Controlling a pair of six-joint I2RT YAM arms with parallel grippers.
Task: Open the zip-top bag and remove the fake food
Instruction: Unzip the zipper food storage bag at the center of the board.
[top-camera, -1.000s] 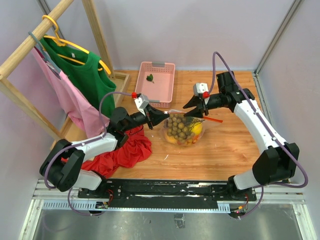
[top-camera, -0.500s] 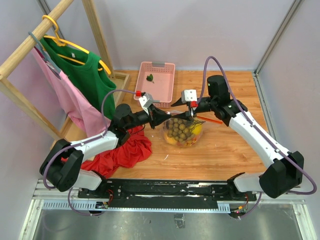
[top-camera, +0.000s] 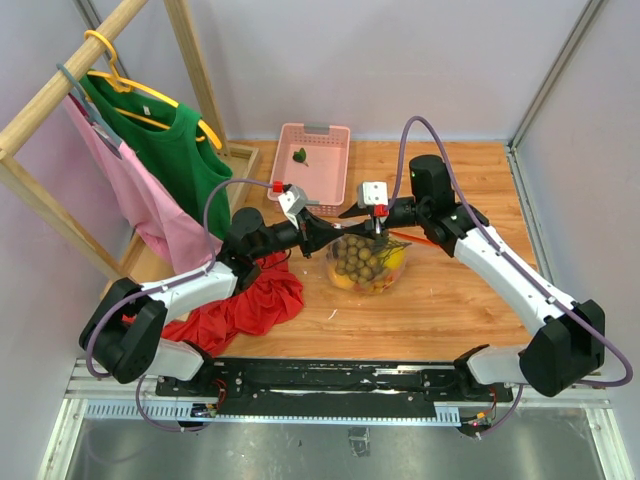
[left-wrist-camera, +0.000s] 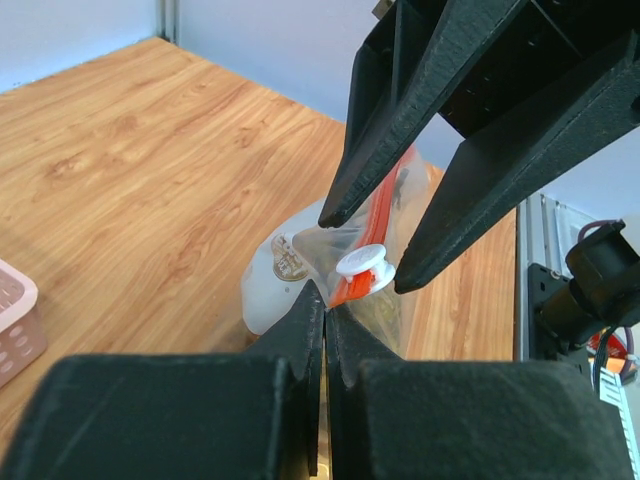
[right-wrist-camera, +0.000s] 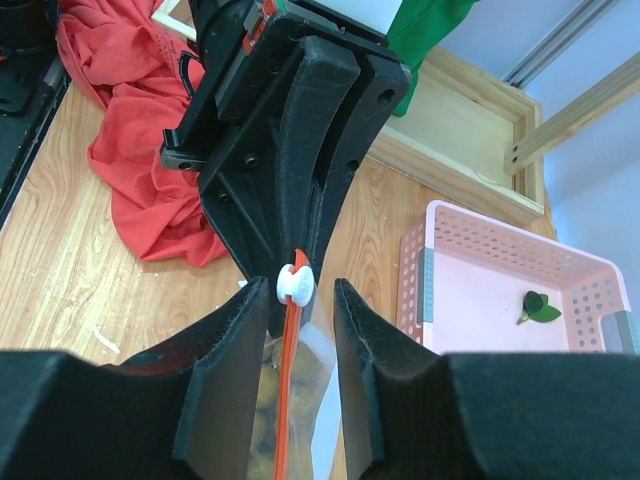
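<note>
The zip-top bag (top-camera: 366, 262) stands mid-table, clear plastic with an orange-red zip strip (right-wrist-camera: 290, 400) and a white slider (right-wrist-camera: 294, 285). Inside it is the fake food: a tan-brown bunch of little balls (top-camera: 360, 258) with yellow and orange fruits beside it. My left gripper (top-camera: 328, 233) is shut on the bag's left top corner (left-wrist-camera: 330, 296), just under the strip's end. My right gripper (top-camera: 352, 209) is open, its fingers (right-wrist-camera: 230, 360) on either side of the white slider (left-wrist-camera: 362, 264), not touching it.
A pink basket (top-camera: 313, 165) holding a green leaf (top-camera: 300, 156) stands behind the bag. A red cloth (top-camera: 240, 305) lies under my left arm. A wooden rack with green and pink shirts (top-camera: 160, 160) stands at the back left.
My right gripper has moved left from the bag's middle to its left end, and now straddles the slider next to my left gripper. The left gripper has held still.
</note>
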